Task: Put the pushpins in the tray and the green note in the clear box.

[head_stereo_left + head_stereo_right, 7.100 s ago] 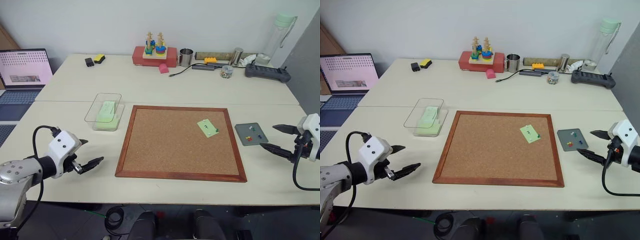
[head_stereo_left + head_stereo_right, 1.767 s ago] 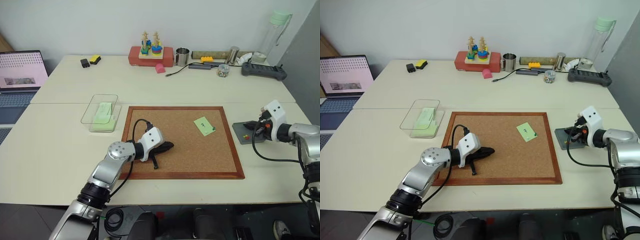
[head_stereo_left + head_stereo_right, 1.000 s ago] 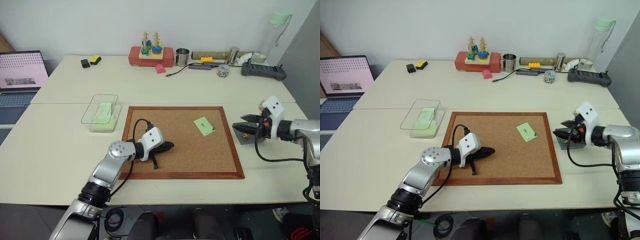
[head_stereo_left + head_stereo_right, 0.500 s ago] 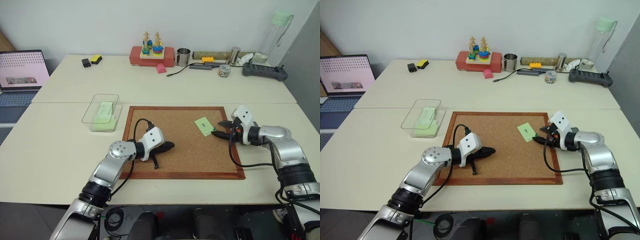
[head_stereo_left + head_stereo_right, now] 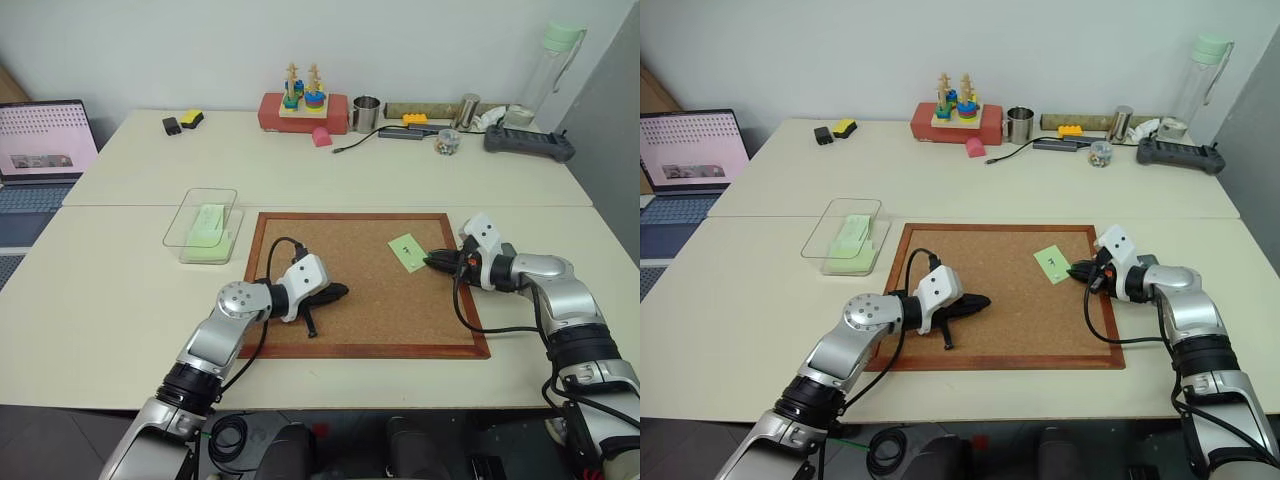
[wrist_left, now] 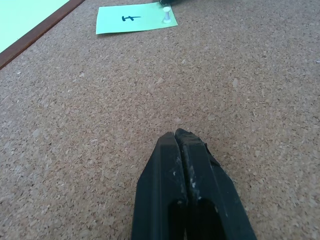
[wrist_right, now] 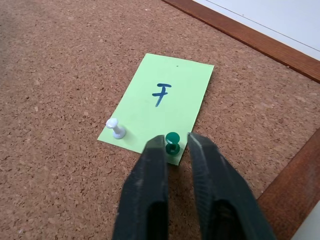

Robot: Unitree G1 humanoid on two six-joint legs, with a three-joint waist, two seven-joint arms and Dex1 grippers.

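Note:
The green note [image 7: 162, 107], marked with a dark letter, lies pinned on the cork board [image 5: 330, 330] near its far right corner. Two pushpins stand in it, a white one [image 7: 116, 128] and a green one [image 7: 172, 138]. My right gripper [image 7: 173, 145] is closing around the green pushpin, one fingertip on each side. In the middle of the board rests my left gripper [image 5: 338, 292], shut and empty. The clear box [image 5: 203, 224] sits left of the board with pale green slips inside. The tray is hidden behind my right arm.
A laptop [image 5: 45, 135] stands at the far left. Along the back of the table are a red toy stand [image 5: 295, 110], a metal cup [image 5: 366, 113], a bottle [image 5: 548, 65] and a black device [image 5: 525, 143]. The board's wooden frame [image 5: 475, 320] runs under my right arm.
My right gripper came left from the tray to the note's right edge, and its fingers are closing around the green pushpin. The left arm has moved in over the board.

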